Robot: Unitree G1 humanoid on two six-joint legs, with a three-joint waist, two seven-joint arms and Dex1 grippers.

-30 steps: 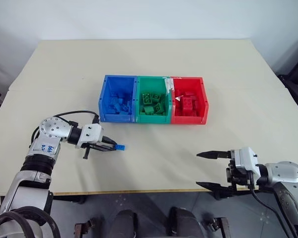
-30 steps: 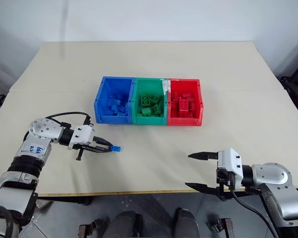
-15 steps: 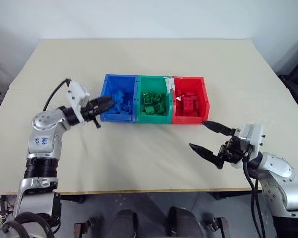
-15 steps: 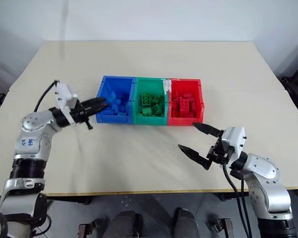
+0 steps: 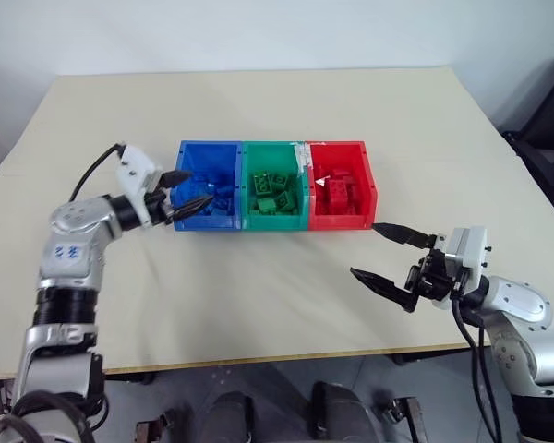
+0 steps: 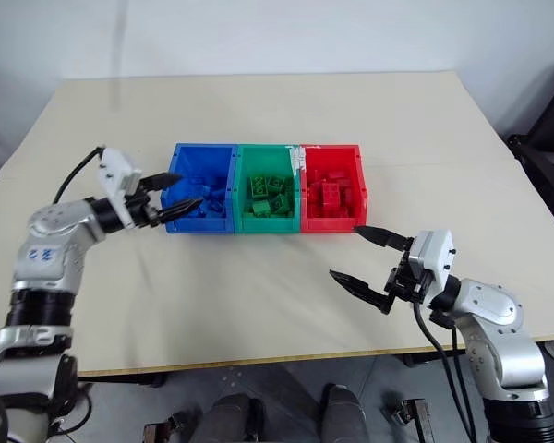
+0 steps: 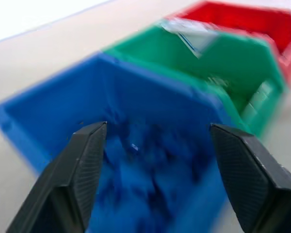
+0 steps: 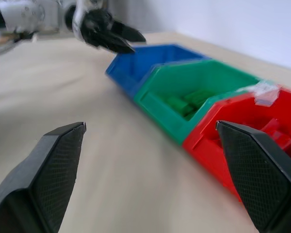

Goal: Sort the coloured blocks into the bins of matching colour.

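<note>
The left gripper [image 5: 186,189] is hovering at the outer end of the blue bin [image 5: 206,148], its fingers spread apart with nothing between them. The right gripper [image 5: 380,251] is hanging over the table [image 5: 258,277] just in front of the red bin [image 5: 340,148], fingers wide apart and empty. Blue, green and red blocks [image 5: 279,192] are lying in their matching bins, the green bin [image 5: 273,148] in the middle.

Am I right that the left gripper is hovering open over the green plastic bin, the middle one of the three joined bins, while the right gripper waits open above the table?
Not quite: the left gripper is open over the blue plastic bin, the leftmost of the three, not the green one. The left eye view shows this, and the left wrist view agrees. The right gripper does wait open above the beige table.
</note>
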